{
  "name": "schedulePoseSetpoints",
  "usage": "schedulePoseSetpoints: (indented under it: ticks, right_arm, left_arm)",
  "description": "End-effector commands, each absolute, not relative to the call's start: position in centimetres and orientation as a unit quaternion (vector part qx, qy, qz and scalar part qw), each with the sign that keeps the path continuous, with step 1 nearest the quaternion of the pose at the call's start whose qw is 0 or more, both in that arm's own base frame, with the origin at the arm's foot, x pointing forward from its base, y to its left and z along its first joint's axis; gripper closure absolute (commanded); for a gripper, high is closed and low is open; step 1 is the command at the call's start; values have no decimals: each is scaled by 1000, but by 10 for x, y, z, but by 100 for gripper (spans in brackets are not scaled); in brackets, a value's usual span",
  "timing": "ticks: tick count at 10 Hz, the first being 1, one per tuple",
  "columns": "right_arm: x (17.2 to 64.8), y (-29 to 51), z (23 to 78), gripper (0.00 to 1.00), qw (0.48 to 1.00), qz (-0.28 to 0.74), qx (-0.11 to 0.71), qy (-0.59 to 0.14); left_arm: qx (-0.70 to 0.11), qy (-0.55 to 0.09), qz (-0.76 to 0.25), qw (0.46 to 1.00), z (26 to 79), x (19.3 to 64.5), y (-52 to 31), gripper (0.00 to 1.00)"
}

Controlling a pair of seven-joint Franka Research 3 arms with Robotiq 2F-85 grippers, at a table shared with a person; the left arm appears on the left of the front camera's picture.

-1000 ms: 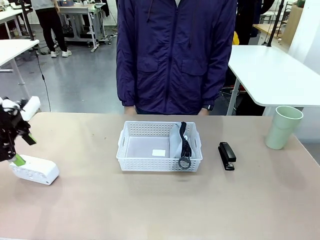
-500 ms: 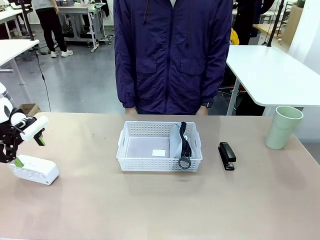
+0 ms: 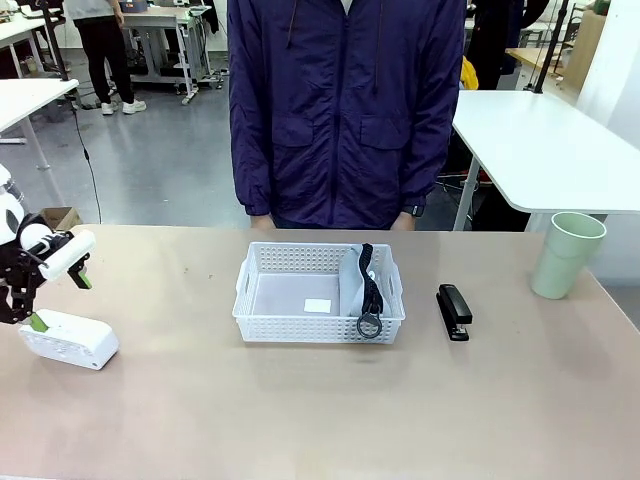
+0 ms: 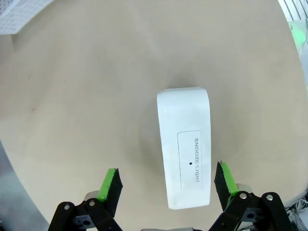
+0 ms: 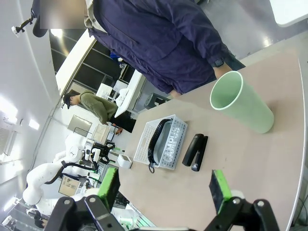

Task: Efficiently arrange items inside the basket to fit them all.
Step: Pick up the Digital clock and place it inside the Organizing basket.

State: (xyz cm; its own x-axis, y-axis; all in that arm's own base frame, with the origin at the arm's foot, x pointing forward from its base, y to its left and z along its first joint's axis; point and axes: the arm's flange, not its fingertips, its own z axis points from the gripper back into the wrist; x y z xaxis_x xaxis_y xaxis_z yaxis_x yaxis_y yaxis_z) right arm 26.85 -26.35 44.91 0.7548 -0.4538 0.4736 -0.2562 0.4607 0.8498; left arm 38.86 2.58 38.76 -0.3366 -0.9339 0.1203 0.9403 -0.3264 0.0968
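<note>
The white perforated plastic basket [image 3: 300, 328] sits mid-frame on the tan worktop [image 3: 300, 410]. A grey pouch with a black strap [image 3: 356, 290] stands at its right end, with open room to the left. A black stapler [image 3: 453, 312] and a pale green cup [image 3: 566, 254] sit to the right. At the left edge, the left fingers [image 4: 109, 185] are spread wide astride a white rounded box [image 3: 70, 340]. The right fingers [image 5: 219, 190] are wide and empty.

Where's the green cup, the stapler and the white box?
green cup [image 3: 566, 257], front view, middle of its side.
stapler [image 3: 453, 311], front view, its black top.
white box [image 4: 185, 144], left wrist view, its top face.

Bright even light, soft shadows, wrist views distorted
</note>
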Motion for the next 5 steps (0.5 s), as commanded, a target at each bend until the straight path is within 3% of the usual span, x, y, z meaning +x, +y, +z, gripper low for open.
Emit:
schedulePoseSetpoints:
  ticks: [1, 5]
  right_arm:
    - [270, -265, 451, 0, 776, -53, 516, -359]
    - [270, -265, 451, 0, 776, -53, 516, -359]
  left_arm:
    - [-21, -75, -814, 576, 388, 389, 26, 0]
    - [25, -51, -777, 626, 354, 382, 19, 0]
